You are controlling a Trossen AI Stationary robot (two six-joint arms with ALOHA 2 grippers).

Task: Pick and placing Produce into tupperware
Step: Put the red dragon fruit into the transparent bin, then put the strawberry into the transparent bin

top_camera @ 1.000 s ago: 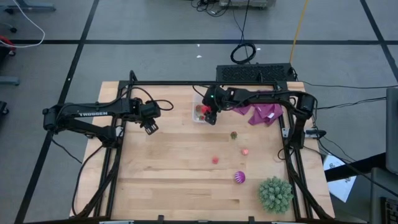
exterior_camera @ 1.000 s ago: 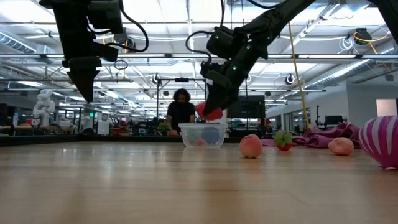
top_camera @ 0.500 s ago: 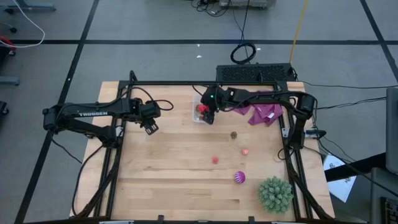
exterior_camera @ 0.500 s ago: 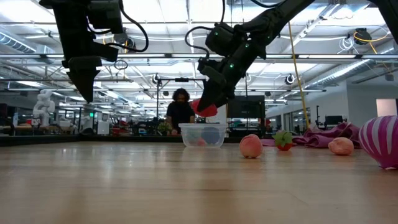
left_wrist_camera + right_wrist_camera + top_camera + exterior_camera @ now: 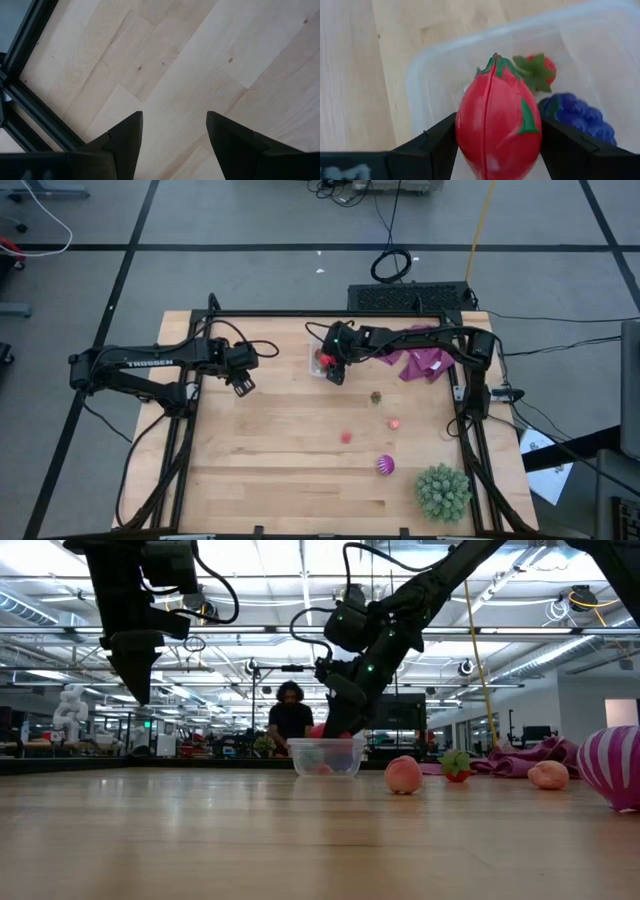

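Observation:
The clear tupperware [image 5: 320, 363] stands at the table's far middle. In the right wrist view it [image 5: 432, 70] holds a small red strawberry [image 5: 540, 70] and a blue-purple piece [image 5: 580, 117]. My right gripper [image 5: 332, 367] is over its opening, shut on a red fruit with green tips [image 5: 497, 120]. On the wood to the near right lie a small strawberry [image 5: 376, 396], a pink piece [image 5: 394, 423], a red piece [image 5: 346, 436] and a striped magenta ball [image 5: 385, 465]. My left gripper [image 5: 243, 385] hangs open above bare wood at the left [image 5: 175, 117]. My right gripper pinches the red fruit by its two opposite sides [image 5: 465, 127] between its two fingers. The fingers slant down, coming from the table's right side. The fruit is lifted clear, at the level of the tupperware's rim [image 5: 318, 731], its green-tipped end pointing into the container.
A purple cloth [image 5: 425, 360] lies right of the tupperware, under the right arm. A large green spiky ball [image 5: 442, 492] sits at the near right corner. Bare wood spreads across the table's left and near middle. A person [image 5: 291, 720] stands in the room behind.
My right gripper has gone down and a little toward the table's left with the red fruit, from above the tupperware to its rim. The fingers stay shut on the fruit. The things on the table have kept their places.

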